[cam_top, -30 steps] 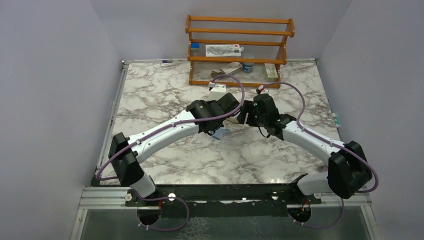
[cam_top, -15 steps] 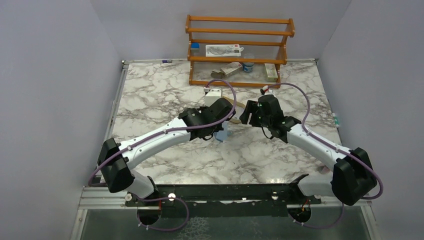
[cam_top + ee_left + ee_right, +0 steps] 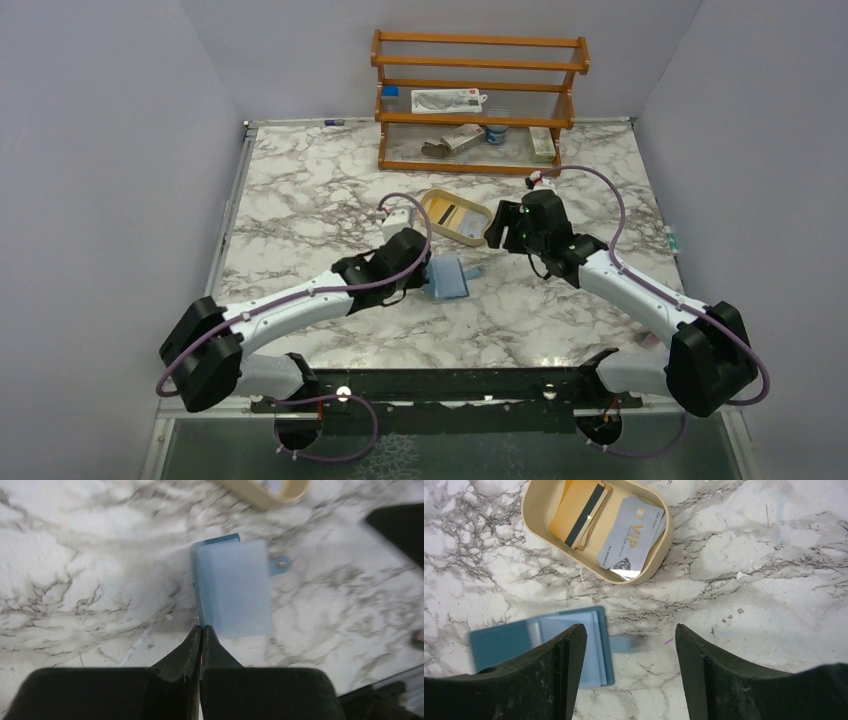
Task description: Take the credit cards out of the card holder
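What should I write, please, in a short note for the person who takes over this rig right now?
Left gripper: fingers shut, holding the card holder by its edge.
Right gripper: open, empty, above the table to the right of card holder and tray.
Card holder: held by the left gripper above the marble table.
Done: several credit cards lie in the tan tray.
Left: check the slots for remaining cards; cannot tell from here.

White-grey marble table (image 3: pixel 300 190): teal-blue bifold wallet (image 3: pixel 449 276) mid-frame, oval tan tray (image 3: pixel 459 216) just above it, wooden rack (image 3: pixel 478 100) top centre.

Teal card holder (image 3: pixel 544 642) (paler blue inside), tan tray (image 3: pixel 540 525), grey-veined white marble table (image 3: pixel 320 190).
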Available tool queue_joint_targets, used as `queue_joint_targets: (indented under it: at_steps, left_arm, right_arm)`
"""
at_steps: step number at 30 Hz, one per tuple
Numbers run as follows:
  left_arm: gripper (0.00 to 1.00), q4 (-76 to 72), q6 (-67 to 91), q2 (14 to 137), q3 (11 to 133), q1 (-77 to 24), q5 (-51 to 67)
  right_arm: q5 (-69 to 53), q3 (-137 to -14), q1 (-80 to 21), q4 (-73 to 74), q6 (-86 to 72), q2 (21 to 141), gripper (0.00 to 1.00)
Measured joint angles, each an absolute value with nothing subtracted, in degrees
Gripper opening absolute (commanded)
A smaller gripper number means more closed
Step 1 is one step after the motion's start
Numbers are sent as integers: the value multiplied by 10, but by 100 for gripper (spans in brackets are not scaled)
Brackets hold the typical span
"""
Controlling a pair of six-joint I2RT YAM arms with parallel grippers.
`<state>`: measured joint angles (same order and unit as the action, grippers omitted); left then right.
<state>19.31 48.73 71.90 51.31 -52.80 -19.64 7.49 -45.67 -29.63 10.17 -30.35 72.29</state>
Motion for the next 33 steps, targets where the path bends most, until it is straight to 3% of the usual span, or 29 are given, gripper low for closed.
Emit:
queue_joint_targets:
  at_steps: [7, 14, 25, 33]
  left_arm:
    - [0, 96, 522, 782, 339, -523, -156]
    - [0, 32, 527, 773, 327, -517, -152]
    - [0, -67, 527, 737, 235, -507, -155]
    - [0, -168, 532, 742, 189, -497, -153]
  right_arm:
    - [72, -457, -296, 102, -290, 717, 71]
    - [20, -451, -295, 88, -261, 680, 71]
    - [-214, -436, -295, -27, -244, 665, 75]
    - [-402, -416, -299, -201, -368, 824, 73]
